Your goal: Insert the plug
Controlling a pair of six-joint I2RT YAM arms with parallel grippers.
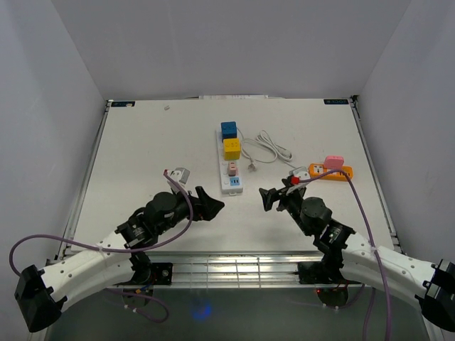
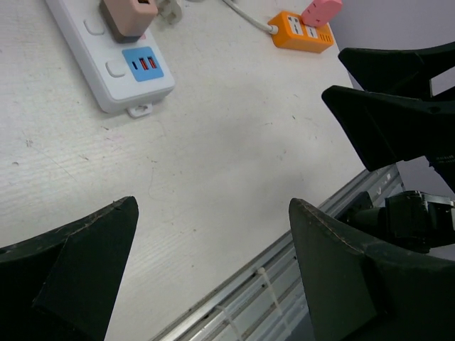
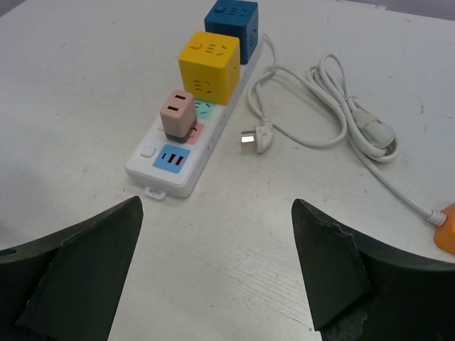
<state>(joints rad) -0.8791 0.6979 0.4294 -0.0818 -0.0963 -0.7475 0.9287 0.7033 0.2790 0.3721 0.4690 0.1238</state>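
White plug (image 3: 254, 138) loose and flat on worktop (image 1: 142, 142), just right of white power strip (image 3: 146, 165); cable (image 3: 334, 106) coiled beyond. Bare surface between strip's near end and both pincers. Left pincer (image 2: 213, 206) wide, empty. Right pincer (image 3: 217, 202) wide, empty. Pale scuffed worktop, plain grey walls. Markings on yellow cube (image 3: 207, 67) unreadable.

Bright, even, diffuse light fills all three views, leaving the white table (image 1: 142, 142) nearly washed out from overhead and only faint, soft shadows beside the power strip (image 3: 186, 153). In both wrist views the near black fingers (image 2: 71, 280) are dark and slightly out of focus, while the tabletop beyond them is sharp, its grain visible
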